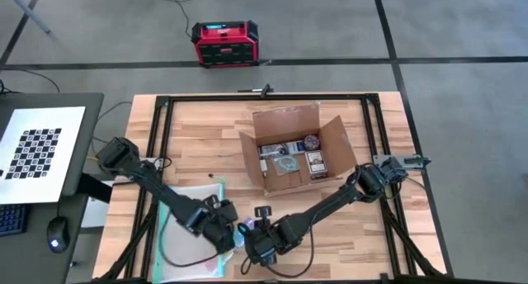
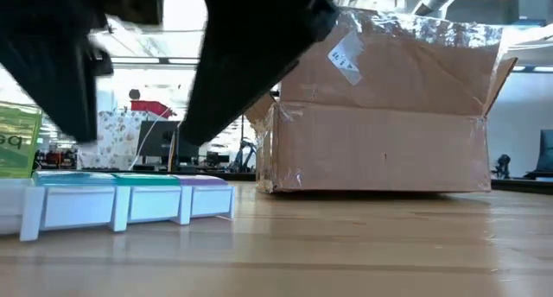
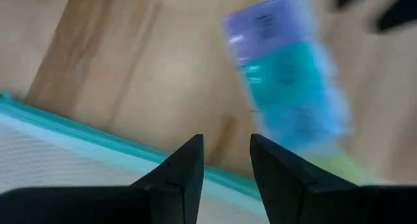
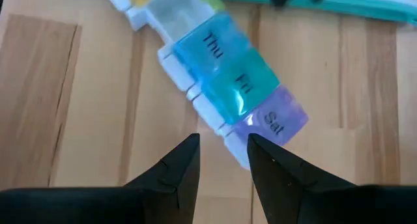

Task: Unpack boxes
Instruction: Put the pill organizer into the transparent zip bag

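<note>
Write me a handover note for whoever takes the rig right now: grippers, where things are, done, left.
Left gripper: open, empty, near the table's front edge, over the pouch's teal edge.
Right gripper: open, empty, just beside the left one, at the Sat end of the pill organizer.
Box: toward the table's back right, flaps open, several small items inside.
Done: the pill organizer lies on the table at the front, next to the pouch; neither gripper holds it.
Left: empty the rest of the box.
</note>
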